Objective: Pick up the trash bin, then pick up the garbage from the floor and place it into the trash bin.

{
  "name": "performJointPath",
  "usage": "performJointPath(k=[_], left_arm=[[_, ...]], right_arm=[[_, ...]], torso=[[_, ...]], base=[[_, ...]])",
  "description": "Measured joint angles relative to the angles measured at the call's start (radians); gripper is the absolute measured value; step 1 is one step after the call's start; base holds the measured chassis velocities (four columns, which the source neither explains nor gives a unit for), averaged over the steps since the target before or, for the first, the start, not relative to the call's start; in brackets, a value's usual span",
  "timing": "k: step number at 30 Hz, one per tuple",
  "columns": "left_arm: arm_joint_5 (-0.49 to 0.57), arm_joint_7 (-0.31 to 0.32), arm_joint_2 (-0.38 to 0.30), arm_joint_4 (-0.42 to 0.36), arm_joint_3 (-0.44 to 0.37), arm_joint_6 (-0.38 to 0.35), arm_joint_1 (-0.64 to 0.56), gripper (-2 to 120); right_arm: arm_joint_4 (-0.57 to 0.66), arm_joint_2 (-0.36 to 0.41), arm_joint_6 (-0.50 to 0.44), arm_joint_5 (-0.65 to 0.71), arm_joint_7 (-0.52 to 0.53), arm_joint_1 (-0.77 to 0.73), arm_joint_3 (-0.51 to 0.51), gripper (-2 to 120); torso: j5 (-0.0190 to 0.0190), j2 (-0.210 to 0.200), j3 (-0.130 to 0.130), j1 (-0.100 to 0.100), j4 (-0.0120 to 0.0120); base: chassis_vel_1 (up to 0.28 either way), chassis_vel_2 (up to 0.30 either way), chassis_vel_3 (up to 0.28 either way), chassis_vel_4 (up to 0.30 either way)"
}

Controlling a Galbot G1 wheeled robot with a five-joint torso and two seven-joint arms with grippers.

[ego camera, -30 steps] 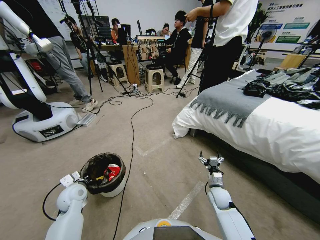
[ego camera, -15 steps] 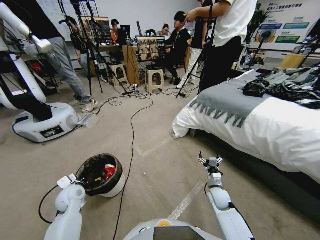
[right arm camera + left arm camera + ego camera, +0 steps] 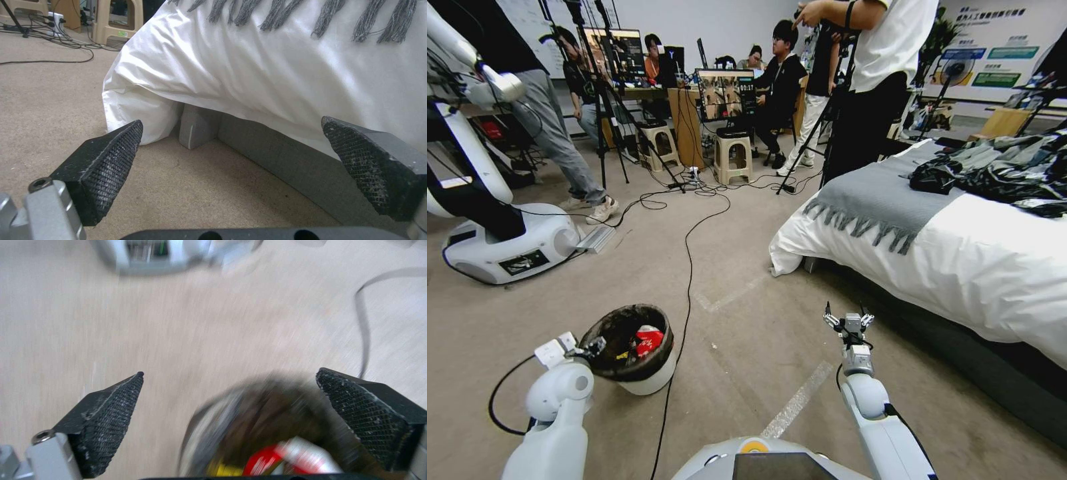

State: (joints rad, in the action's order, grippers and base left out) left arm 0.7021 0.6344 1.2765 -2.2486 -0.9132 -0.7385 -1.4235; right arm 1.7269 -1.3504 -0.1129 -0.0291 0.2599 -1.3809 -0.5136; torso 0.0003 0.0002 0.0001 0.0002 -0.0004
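Observation:
The trash bin (image 3: 647,380), white with a black bag over its rim, stands on the carpet at the lower left. Inside it lies garbage: a red-and-white wrapper (image 3: 648,340) and a yellow scrap. My left gripper (image 3: 592,348) sits at the bin's near-left rim. In the left wrist view the left gripper (image 3: 230,373) is open, its fingers (image 3: 111,413) spread wide, with the blurred bin (image 3: 249,420) and the red wrapper (image 3: 285,456) just beyond them. My right gripper (image 3: 847,319) hovers open and holding nothing over the carpet near the bed. In the right wrist view the right gripper (image 3: 231,123) faces the bed's corner.
A bed (image 3: 960,260) with a white sheet, grey blanket and a heap of black bags (image 3: 1000,173) fills the right. A black cable (image 3: 684,300) runs past the bin. Another robot's white base (image 3: 507,243) stands at the left. People, tripods and stools are behind.
The view has shifted slightly. My left arm has risen at the bin's rim. The right arm has not moved.

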Motion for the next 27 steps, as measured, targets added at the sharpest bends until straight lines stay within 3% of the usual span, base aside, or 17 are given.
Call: performJointPath(k=[4, 7, 8, 10, 11, 12, 14, 15, 16, 18, 24, 27], left_arm=[[-0.100, -0.068, -0.001, -0.067, 0.001, 0.003, -0.013, 100], [-0.304, -0.241, 0.010, -0.115, 0.015, 0.111, -0.051, 100], [-0.304, -0.241, 0.010, -0.115, 0.015, 0.111, -0.051, 100], [-0.441, -0.404, 0.031, -0.096, 0.050, 0.336, -0.085, 100], [-0.470, -0.449, 0.039, -0.079, 0.062, 0.405, -0.094, 100], [-0.470, -0.449, 0.039, -0.079, 0.062, 0.405, -0.094, 100], [-0.565, -0.558, 0.069, 0.003, 0.097, 0.594, -0.110, 100], [-0.587, -0.578, 0.077, 0.029, 0.107, 0.644, -0.114, 100], [-0.587, -0.578, 0.077, 0.029, 0.107, 0.644, -0.114, 100], [-0.623, -0.594, 0.098, 0.103, 0.140, 0.777, -0.127, 100], [-0.654, -0.585, 0.125, 0.195, 0.149, 0.882, -0.139, 100], [-0.644, -0.576, 0.127, 0.212, 0.149, 0.892, -0.141, 100]], right_arm=[[0.002, 0.000, -0.007, 0.001, 0.002, -0.001, -0.002, 100], [0.017, 0.000, -0.033, 0.010, 0.015, -0.002, -0.005, 100], [0.017, 0.000, -0.033, 0.010, 0.015, -0.002, -0.005, 100], [0.038, -0.006, -0.064, 0.022, 0.027, -0.004, -0.006, 100], [0.045, -0.008, -0.075, 0.024, 0.029, -0.006, -0.006, 100], [0.045, -0.008, -0.075, 0.024, 0.029, -0.006, -0.006, 100], [0.068, -0.016, -0.110, 0.036, 0.027, -0.017, -0.006, 100], [0.076, -0.020, -0.117, 0.038, 0.025, -0.023, -0.007, 100], [0.076, -0.020, -0.117, 0.038, 0.025, -0.023, -0.007, 100], [0.097, -0.028, -0.136, 0.038, 0.018, -0.045, -0.010, 100], [0.129, -0.043, -0.149, 0.029, 0.015, -0.078, -0.019, 100], [0.139, -0.045, -0.150, 0.026, 0.013, -0.086, -0.022, 100]], torso=[[-0.0001, 0.000, 0.000, 0.000, 0.0002], [-0.0003, 0.000, 0.000, 0.000, 0.0004], [-0.0003, 0.000, 0.000, 0.000, 0.0004], [0.0000, 0.000, 0.000, 0.000, 0.0004], [-0.0001, 0.000, 0.000, 0.000, 0.0004], [-0.0001, 0.000, 0.000, 0.000, 0.0004], [-0.0003, 0.000, 0.000, 0.000, 0.0002], [-0.0004, 0.000, 0.000, 0.000, 0.0002], [-0.0004, 0.000, 0.000, 0.000, 0.0002], [-0.0001, 0.000, 0.000, 0.000, 0.0001], [-0.0002, 0.000, 0.000, 0.000, 0.0004], [-0.0003, 0.000, 0.000, 0.000, 0.0004]], base=[[0.000, 0.000, 0.000, 0.000], [0.000, 0.000, 0.000, 0.000], [0.000, 0.000, 0.000, 0.000], [0.000, 0.000, 0.000, 0.000], [0.000, 0.000, 0.000, 0.000], [0.000, 0.000, 0.000, 0.000], [0.000, 0.000, 0.000, 0.000], [0.000, 0.000, 0.000, 0.000], [0.000, 0.000, 0.000, 0.000], [0.000, 0.000, 0.000, 0.000], [0.000, 0.000, 0.000, 0.000], [0.000, 0.000, 0.000, 0.000]])
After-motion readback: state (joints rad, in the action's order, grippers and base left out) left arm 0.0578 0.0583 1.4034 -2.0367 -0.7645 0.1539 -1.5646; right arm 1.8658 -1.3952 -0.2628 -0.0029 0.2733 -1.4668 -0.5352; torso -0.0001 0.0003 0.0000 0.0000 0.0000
